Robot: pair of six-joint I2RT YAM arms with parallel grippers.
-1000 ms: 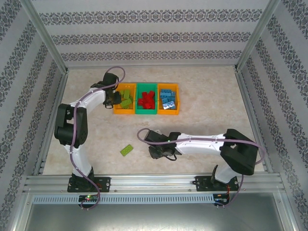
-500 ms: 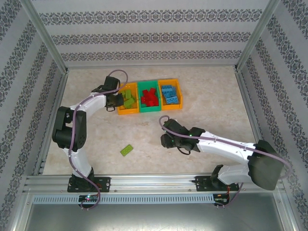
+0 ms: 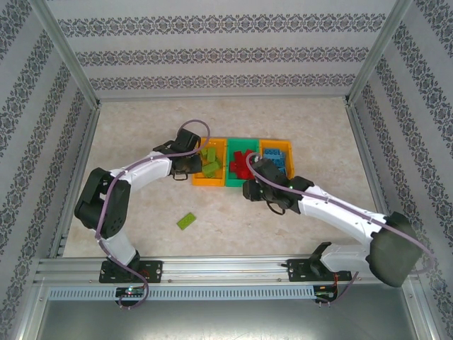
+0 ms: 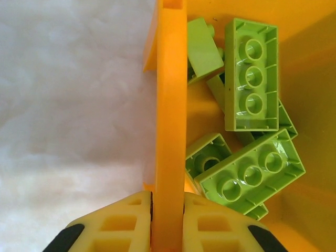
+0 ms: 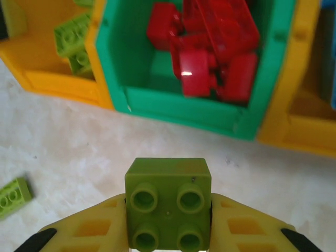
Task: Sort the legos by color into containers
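Observation:
The containers stand in a row: a left orange bin (image 3: 199, 178), a green middle bin (image 3: 237, 180) and a right orange bin (image 3: 278, 174). Lime legos (image 4: 251, 73) lie in the left bin, red ones (image 5: 210, 47) in the middle, blue ones (image 3: 277, 157) in the right. My left gripper (image 4: 168, 210) is shut on the left orange bin's outer wall (image 4: 170, 105). My right gripper (image 5: 168, 210) is shut on a square lime lego (image 5: 168, 184) just in front of the green bin (image 5: 189, 113). One lime lego (image 3: 187, 221) lies loose on the table.
The loose lime lego (image 5: 13, 195) lies to the left of my right gripper. Metal frame posts and patterned walls enclose the table on three sides. The right arm stretches across the near right part of the table towards the bins.
The row of bins has slid right and nearer, pulled by my left gripper. My right gripper has swung right and forward to the bins' front with the lime lego in it.

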